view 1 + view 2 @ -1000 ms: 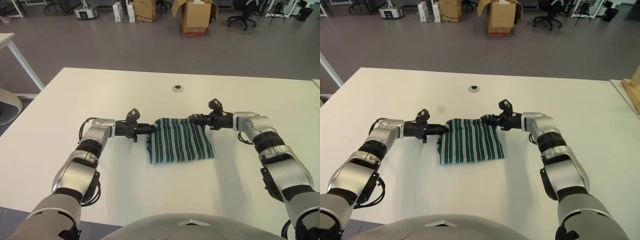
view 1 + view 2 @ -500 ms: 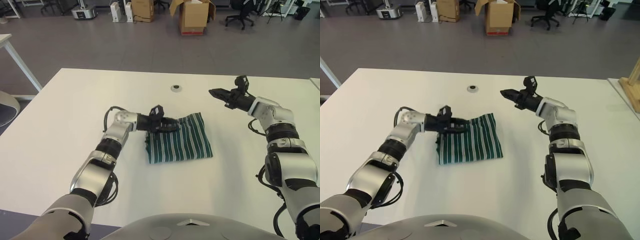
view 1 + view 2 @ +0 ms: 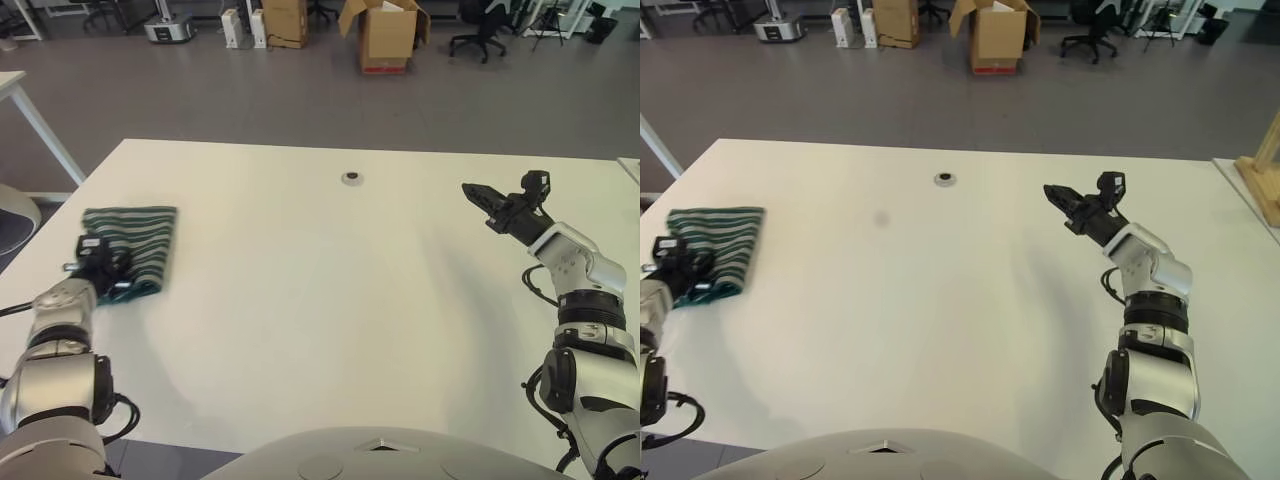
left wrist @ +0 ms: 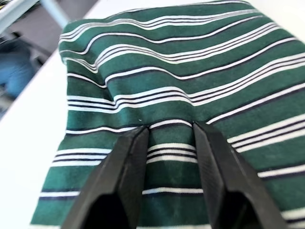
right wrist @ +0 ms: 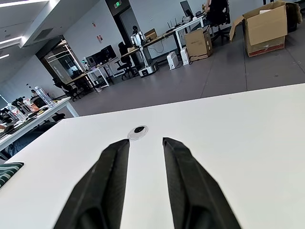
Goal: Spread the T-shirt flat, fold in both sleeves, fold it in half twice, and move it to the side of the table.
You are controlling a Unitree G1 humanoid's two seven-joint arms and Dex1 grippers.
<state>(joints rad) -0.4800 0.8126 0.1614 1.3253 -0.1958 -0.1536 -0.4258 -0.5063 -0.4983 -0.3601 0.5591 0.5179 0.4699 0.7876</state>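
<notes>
- Green striped T-shirt (image 3: 132, 240): folded into a compact rectangle, flat on the white counter (image 3: 330, 300), close to the counter's left edge.
- Left end effector (image 4: 170, 127): at the near edge of the T-shirt, low over the cloth. Fingers (image 4: 125, 176) spread, tips against the fabric (stripes running unbroken across the gap between them).
- Right end effector (image 3: 477, 193): raised over the right side of the counter, well apart from the T-shirt. Fingers (image 5: 107, 186) spread, pointing toward the counter's middle, with bare counter surface visible through the gap.
- Round cable port (image 3: 351, 178): set into the counter toward its far edge, roughly midway across.
- Beyond the counter, on the grey floor: open cardboard box (image 3: 389, 32) and black office chair (image 3: 478, 22).
</notes>
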